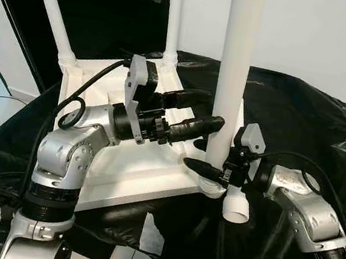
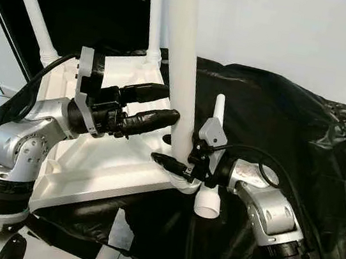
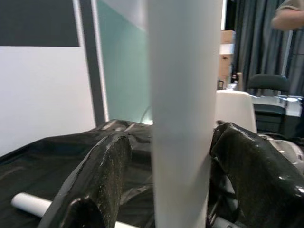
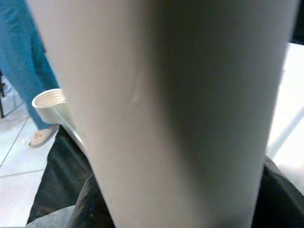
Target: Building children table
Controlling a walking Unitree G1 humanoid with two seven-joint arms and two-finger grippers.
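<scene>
- The white tabletop point(image 1: 129, 173) lies upside down on a black sheet point(image 1: 303, 122), with white legs standing up from its corners
- The near leg point(image 1: 235, 74) rises upright from the corner socket just in front of both pincers
- The left gripper point(image 1: 202, 111) reaches in from the left at mid-height of that leg; its two black fingers point(image 3: 97, 178) are spread, one on each side of the leg, and in the left wrist view the leg stands between them, close to one pad and apart from the other
- The right gripper point(image 1: 209, 171) sits lower, at the foot of the same leg just above the socket; one black finger point(image 2: 170, 162) lies against the leg's base, and whether the pair is pinching it cannot be told
- A loose white leg lies on the sheet beneath the right gripper
- Two more legs point(image 1: 53, 9) stand at the far corners, beyond the left gripper
- The same loose white leg point(image 3: 29, 205) lies on the sheet past the left fingers
- A person's trouser leg point(image 4: 23, 61) shows beyond the right gripper
</scene>
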